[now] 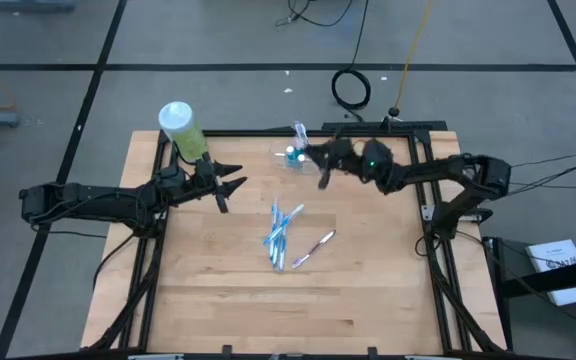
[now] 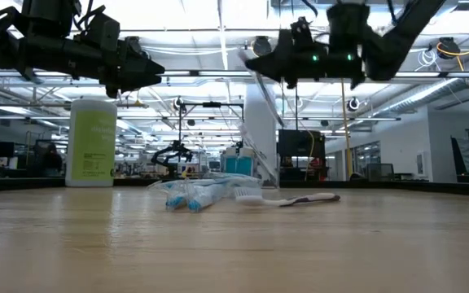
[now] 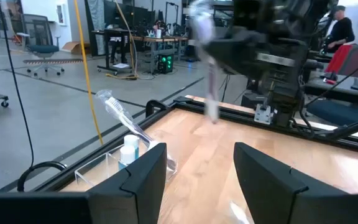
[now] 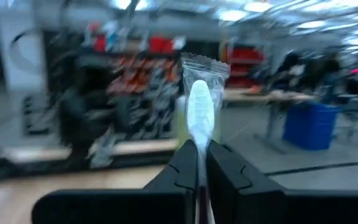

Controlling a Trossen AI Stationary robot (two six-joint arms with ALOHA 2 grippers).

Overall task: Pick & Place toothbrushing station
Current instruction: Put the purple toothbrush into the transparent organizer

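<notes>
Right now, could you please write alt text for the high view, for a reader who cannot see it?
Above the far edge of a wooden table, the right arm's fingers are shut on a wrapped toothbrush beside a clear cup holding another. The left arm's fingers hang open near a green bottle. More toothbrushes lie loose mid-table.

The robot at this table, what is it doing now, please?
The right gripper is shut on a wrapped toothbrush and holds it in the air near the clear plastic cup, which already has a toothbrush in it. More toothbrushes lie on the table. The left gripper hangs open and empty near the light-green bottle.
</notes>
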